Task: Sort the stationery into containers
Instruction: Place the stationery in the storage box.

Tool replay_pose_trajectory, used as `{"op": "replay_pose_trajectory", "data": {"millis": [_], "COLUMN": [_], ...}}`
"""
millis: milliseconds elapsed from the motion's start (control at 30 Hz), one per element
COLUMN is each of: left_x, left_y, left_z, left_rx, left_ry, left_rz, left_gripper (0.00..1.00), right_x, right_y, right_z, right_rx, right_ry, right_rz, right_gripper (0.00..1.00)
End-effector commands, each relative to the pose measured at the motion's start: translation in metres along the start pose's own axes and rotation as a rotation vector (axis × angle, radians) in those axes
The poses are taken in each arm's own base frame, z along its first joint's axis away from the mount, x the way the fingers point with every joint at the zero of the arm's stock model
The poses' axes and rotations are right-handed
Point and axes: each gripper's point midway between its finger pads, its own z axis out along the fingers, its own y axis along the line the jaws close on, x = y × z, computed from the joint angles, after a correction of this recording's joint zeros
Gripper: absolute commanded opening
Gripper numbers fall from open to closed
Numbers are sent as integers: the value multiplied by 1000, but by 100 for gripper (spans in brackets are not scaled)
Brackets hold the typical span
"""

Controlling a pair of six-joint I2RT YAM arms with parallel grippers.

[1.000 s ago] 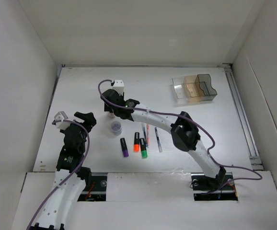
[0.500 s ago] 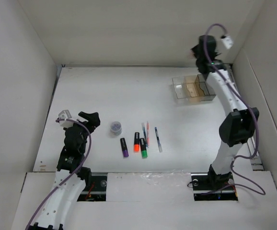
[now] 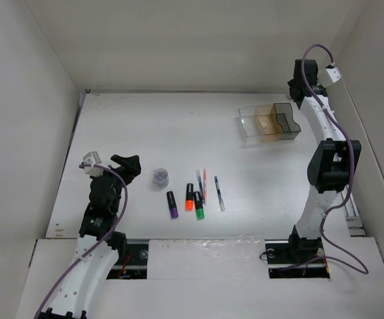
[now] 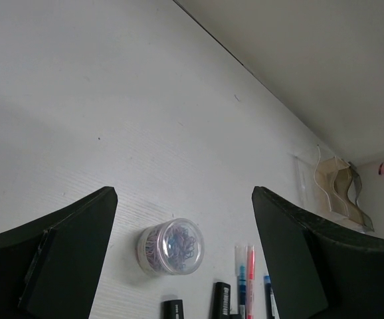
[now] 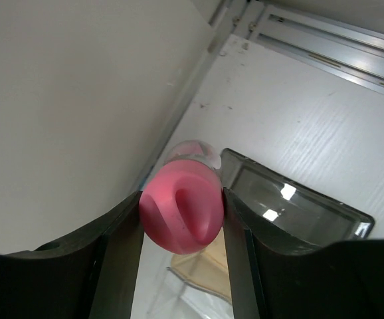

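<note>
My right gripper [image 5: 182, 199] is shut on the small pink-capped bottle [image 5: 181, 214], held in the air over the organiser's smoky dark compartment [image 5: 291, 206] and amber compartment [image 5: 202, 272]. In the top view the right gripper [image 3: 297, 92] hangs just behind the containers [image 3: 270, 122] at the back right. My left gripper [image 3: 129, 163] stands open and empty, left of the tiny round clear jar [image 3: 160, 177]. The jar [image 4: 171, 246] lies between and beyond the open left gripper [image 4: 182, 203]. Purple [image 3: 173, 205], orange [image 3: 189, 197] and green [image 3: 198, 206] highlighters and three thin pens [image 3: 204, 185] lie mid-table.
White walls box in the table on three sides, and the back wall stands close to the right gripper. A metal rail [image 3: 332, 153] runs along the right edge. The right arm's elbow [image 3: 330, 166] rises over the right side.
The right arm has swung from the table's left-middle, carrying the pink-capped bottle, up to the back right above the organiser. The left gripper's jaws have spread a little wider.
</note>
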Motion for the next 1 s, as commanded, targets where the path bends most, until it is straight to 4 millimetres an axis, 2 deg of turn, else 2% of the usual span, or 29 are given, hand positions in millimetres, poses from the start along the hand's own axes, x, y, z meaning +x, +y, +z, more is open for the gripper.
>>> {"op": "replay_pose_trajectory", "data": {"millis": [0, 200, 233, 300, 433, 500, 733, 900, 967], "left_x": [-6, -6, -5, -5, -5, -5, -5, -5, -5], "left_y": [-11, -11, -12, -12, -12, -12, -9, -9, -9], "left_z": [0, 0, -1, -1, -1, -1, -1, -1, -1], "left_rx": [50, 50, 56, 56, 56, 56, 44, 44, 44], "left_ry": [-25, -25, -19, -19, -19, -19, -18, -18, -18], "left_rz": [6, 6, 6, 6, 6, 6, 8, 8, 8], "left_gripper": [81, 81, 81, 81, 81, 81, 81, 81, 81], "right_x": [-18, 9, 10, 23, 38, 35, 47, 66, 62], "right_y": [8, -16, -13, -24, -29, -24, -20, -21, -14], "right_z": [-12, -2, -2, 4, 14, 16, 34, 43, 43], "right_rx": [-45, 6, -8, 18, 31, 27, 69, 65, 47], "right_ry": [-25, 13, 20, 40, 61, 58, 90, 142, 163], "right_rz": [53, 11, 16, 5, -9, -5, -48, -62, -51], "right_gripper": [34, 33, 33, 33, 33, 33, 34, 35, 37]}}
